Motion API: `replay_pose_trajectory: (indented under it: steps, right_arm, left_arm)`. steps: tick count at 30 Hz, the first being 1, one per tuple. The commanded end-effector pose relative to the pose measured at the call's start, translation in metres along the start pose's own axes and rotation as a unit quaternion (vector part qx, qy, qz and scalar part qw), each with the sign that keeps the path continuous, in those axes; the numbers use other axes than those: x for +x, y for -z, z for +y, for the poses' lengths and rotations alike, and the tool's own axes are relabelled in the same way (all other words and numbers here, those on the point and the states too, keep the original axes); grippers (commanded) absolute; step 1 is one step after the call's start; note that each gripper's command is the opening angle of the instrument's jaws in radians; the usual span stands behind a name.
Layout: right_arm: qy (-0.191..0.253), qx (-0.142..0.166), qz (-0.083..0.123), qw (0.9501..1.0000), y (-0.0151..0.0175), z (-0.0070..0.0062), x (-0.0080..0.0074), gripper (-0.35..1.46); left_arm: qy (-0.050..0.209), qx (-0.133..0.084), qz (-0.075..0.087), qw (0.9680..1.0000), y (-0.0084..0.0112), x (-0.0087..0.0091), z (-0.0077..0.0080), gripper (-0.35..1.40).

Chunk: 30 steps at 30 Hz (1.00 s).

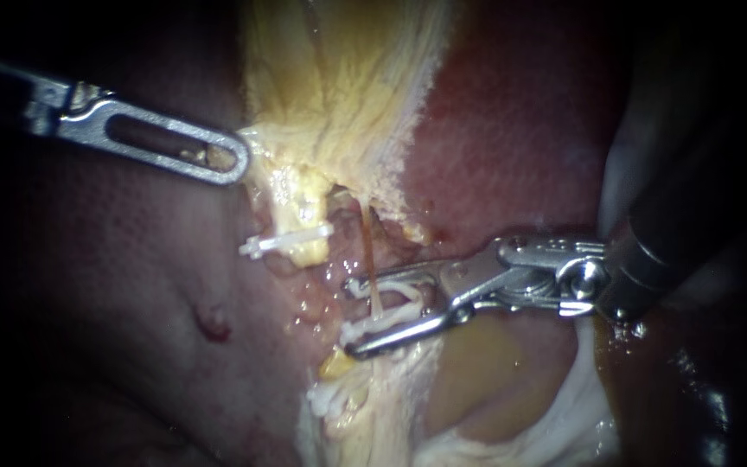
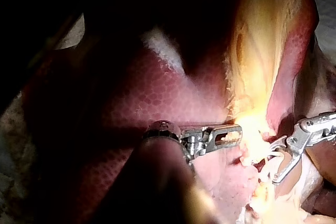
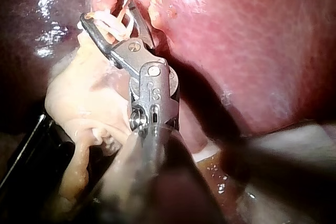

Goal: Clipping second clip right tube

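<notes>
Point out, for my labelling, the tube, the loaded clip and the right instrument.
tube (image 1: 367, 251), endoscope view, thin orange middle stretch.
loaded clip (image 1: 389, 321), endoscope view, lower white arm.
right instrument (image 1: 354, 316), endoscope view, midway between its jaw tips.

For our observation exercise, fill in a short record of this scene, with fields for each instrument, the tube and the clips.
Left instrument: tip at the edge of the yellow tissue
Right instrument: jaws spread wide, holding the loaded clip
Tube: thin, orange, runs between the right instrument's jaws
Upper clip: white, across tissue beside the tube
Lower clip: white, below the jaws
Liver: dark red
</notes>
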Motion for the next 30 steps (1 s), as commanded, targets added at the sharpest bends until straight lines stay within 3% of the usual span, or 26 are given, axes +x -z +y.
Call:
replay_pose_trajectory:
  steps: [1,12,22,30]
  right_arm:
    - [-0.002,0.001,0.002,1.0000,-0.0001,0.0000,0.0000,0.49]
    - [-0.016,0.021,0.024,0.9994,-0.0002,-0.0006,0.0004,0.49]
    - [-0.019,0.054,0.043,0.9974,-0.0007,-0.0027,0.0017,0.49]
    - [-0.022,0.061,0.051,0.9966,-0.0010,-0.0040,0.0024,0.48]
  left_arm:
    - [0.000,0.000,0.000,1.0000,0.0000,0.0000,0.0000,-0.35]
    - [0.000,0.000,0.000,1.0000,0.0000,0.0000,0.0000,-0.35]
    - [0.000,0.000,0.000,1.0000,0.0000,0.0000,0.0001,-0.35]
    - [0.000,0.000,0.000,1.0000,0.0000,0.0000,0.0001,-0.35]
